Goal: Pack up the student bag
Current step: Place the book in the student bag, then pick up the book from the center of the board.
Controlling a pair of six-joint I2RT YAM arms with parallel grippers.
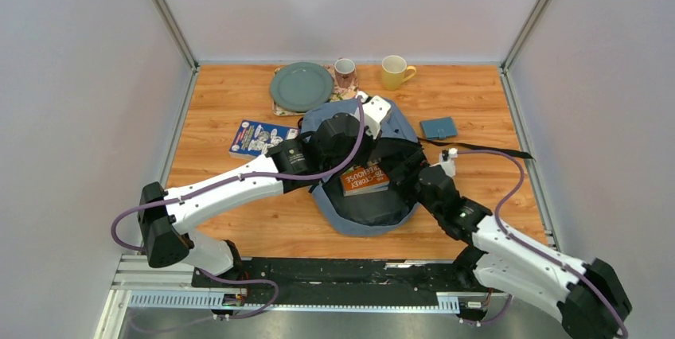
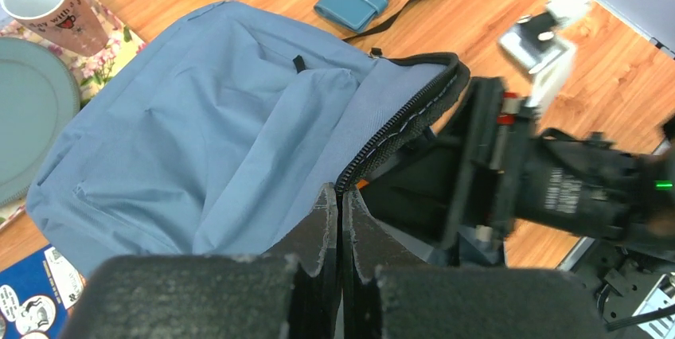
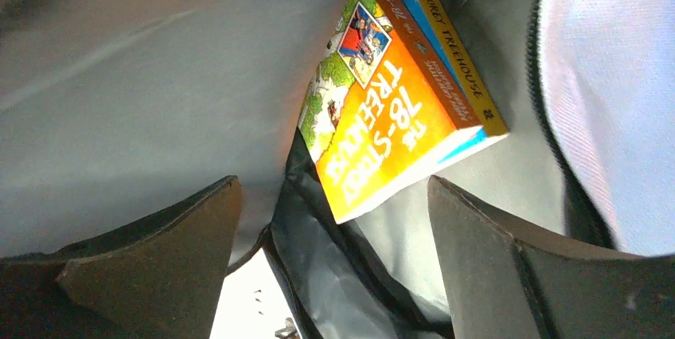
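Observation:
The grey-blue student bag (image 1: pixel 374 210) lies in the middle of the table with its mouth open. An orange "78-Storey Treehouse" book (image 1: pixel 364 179) lies inside it, on top of a second book with a yellow and blue spine (image 3: pixel 446 60). My left gripper (image 2: pixel 341 196) is shut on the bag's black zipper edge (image 2: pixel 406 120) and holds the flap (image 2: pixel 223 124) up; in the top view it (image 1: pixel 342 165) is mostly hidden under its arm. My right gripper (image 3: pixel 333 196) is open and empty inside the bag's mouth, just short of the orange book (image 3: pixel 390 108). It reaches in from the right (image 1: pixel 402 172).
A green plate (image 1: pixel 301 86), a pinkish-brown mug (image 1: pixel 345 72) and a yellow mug (image 1: pixel 394 71) stand at the back. A small teal case (image 1: pixel 438 127) lies right of the bag, a blue comic booklet (image 1: pixel 259 137) left. A black strap (image 1: pixel 485 150) trails right.

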